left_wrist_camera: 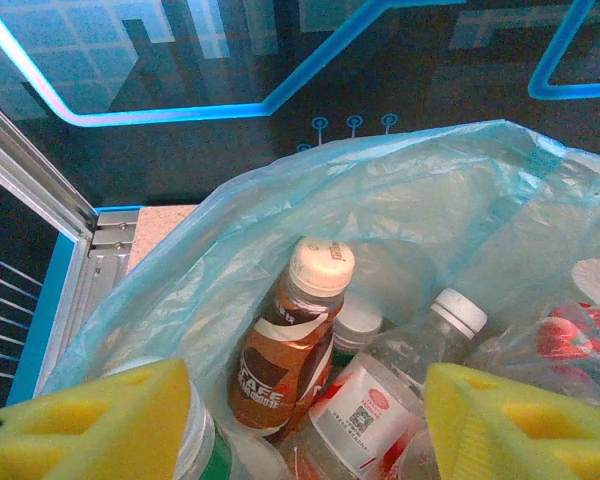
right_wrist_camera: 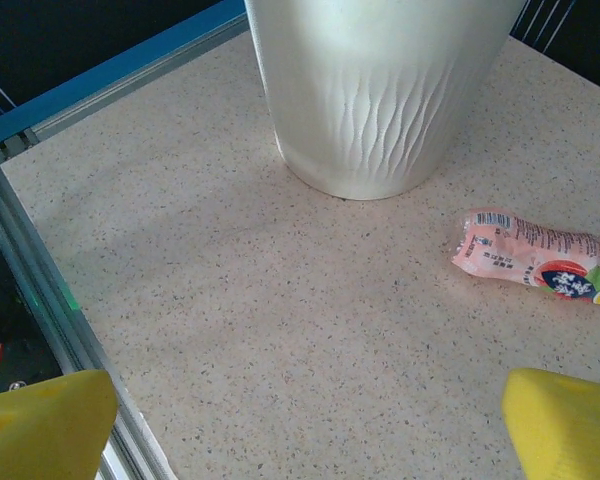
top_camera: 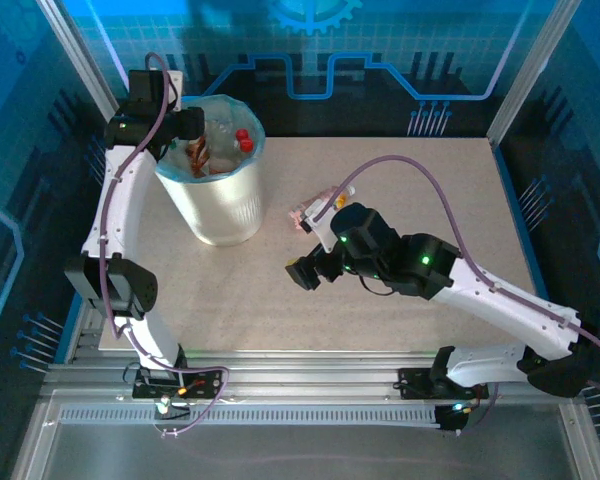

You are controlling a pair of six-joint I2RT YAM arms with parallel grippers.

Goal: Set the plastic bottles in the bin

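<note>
The white ribbed bin (top_camera: 220, 200) with its light-blue bag (left_wrist_camera: 380, 190) stands at the back left. Inside lie several plastic bottles, among them a brown coffee bottle (left_wrist_camera: 285, 345), a clear one with a red and white label (left_wrist_camera: 380, 405) and red-capped ones (top_camera: 243, 138). My left gripper (left_wrist_camera: 305, 435) hovers open over the bin's mouth, its yellow pads (left_wrist_camera: 90, 430) wide apart and holding nothing. A flattened pink-labelled bottle (right_wrist_camera: 535, 255) lies on the table right of the bin (right_wrist_camera: 380, 90). My right gripper (right_wrist_camera: 305, 430) is open and empty, high over bare table in front of the bin.
The speckled tabletop (top_camera: 380, 300) ends in an aluminium rail with a blue strip on the left (right_wrist_camera: 40, 330). In the top view the right arm's wrist and cable (top_camera: 420, 260) arch over the table's middle, partly covering the pink bottle (top_camera: 310, 212).
</note>
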